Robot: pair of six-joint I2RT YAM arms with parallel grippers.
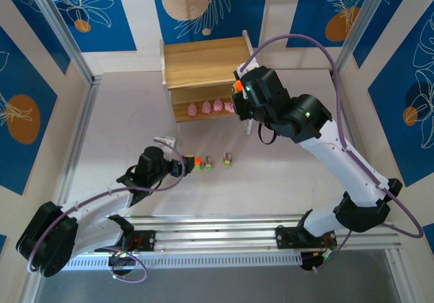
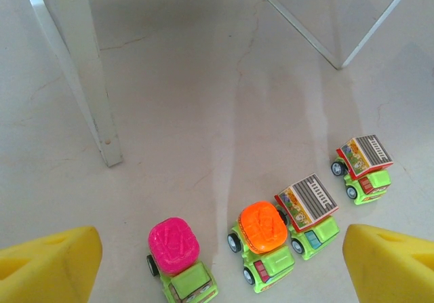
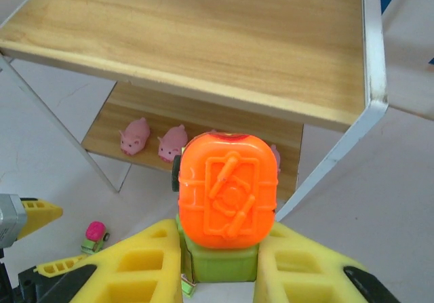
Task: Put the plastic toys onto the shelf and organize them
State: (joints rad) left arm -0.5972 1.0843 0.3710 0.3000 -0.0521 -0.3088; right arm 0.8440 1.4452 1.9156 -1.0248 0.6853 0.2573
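pink pigs (image 1: 205,107) are already sitting on the lower board of the shelf (image 1: 203,62). my right gripper (image 3: 220,262) is pinching an orange truck (image 3: 227,191) near the shelf, while my left gripper (image 2: 217,262) is hovering spread above four trucks (image 2: 263,230) waiting on the surface (image 2: 203,79).

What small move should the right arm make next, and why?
Probably ease the right gripper forward over the top board of the shelf. It is shut on the orange-topped truck, just in front of that board's edge, and pink pigs stand on the lower board.
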